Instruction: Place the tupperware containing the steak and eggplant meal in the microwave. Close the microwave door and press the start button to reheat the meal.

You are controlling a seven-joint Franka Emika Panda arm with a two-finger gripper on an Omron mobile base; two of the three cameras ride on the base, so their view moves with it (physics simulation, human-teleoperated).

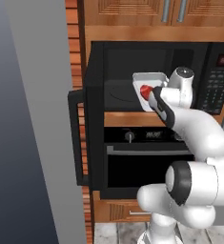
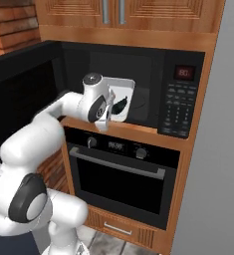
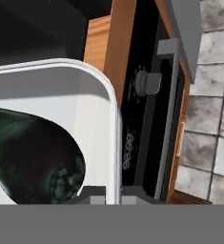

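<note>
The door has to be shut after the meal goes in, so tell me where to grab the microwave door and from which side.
Take the microwave door by its black vertical handle on the free edge, far from the hinge. The door stands swung wide to the left, so come from its outer face, jaws closing across the bar, then sweep it toward the opening. That is only possible after the pincer lets go of the tupperware.

The arm's wrist is covering the right part of the tupperware [image 1: 146,79] in the left base view, leaving the gripper's tips unseen there. The hand view's left edge is cutting off the dark eggplant [image 3: 32,157]. Keypad labels on the microwave [image 2: 180,107] are reading too small to make out.
</note>
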